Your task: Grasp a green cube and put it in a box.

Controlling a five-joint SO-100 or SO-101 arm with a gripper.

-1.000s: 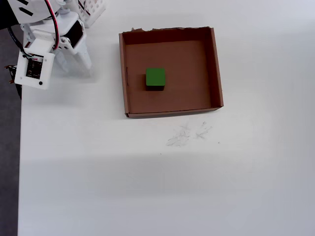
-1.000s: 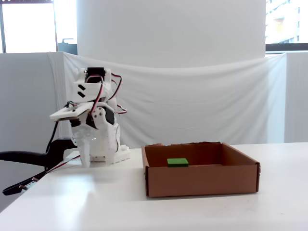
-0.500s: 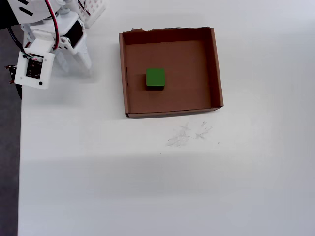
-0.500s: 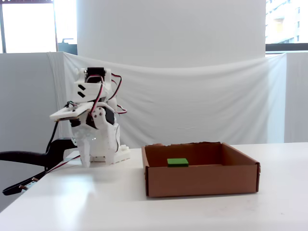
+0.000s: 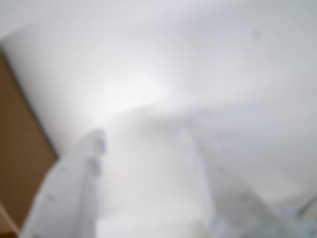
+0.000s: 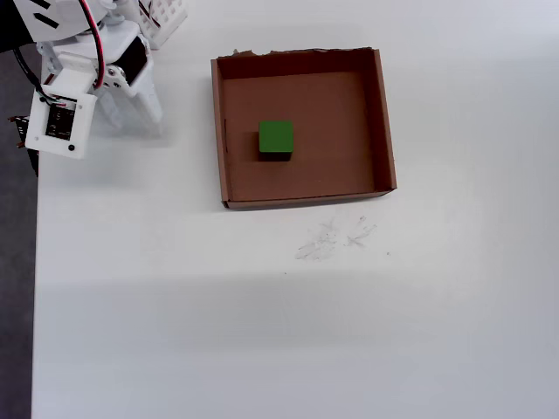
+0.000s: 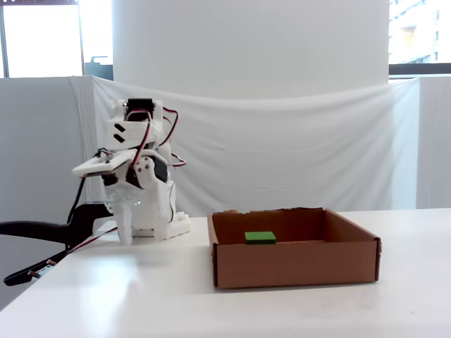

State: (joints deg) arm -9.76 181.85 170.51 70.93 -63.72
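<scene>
Overhead, green cube [image 6: 276, 138] inside box [image 6: 382, 122], wrist view alone shows hand [image 5: 143, 136] parted, empty.

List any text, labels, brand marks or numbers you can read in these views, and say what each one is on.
No readable text in any view.
The box and the green cube inside it carry no print.
The pencil-like scribbles on the table in front of the box form no letters.
The small board on the arm shows tiny marks, too small to read.
The wrist view is too blurred to show any writing.
</scene>
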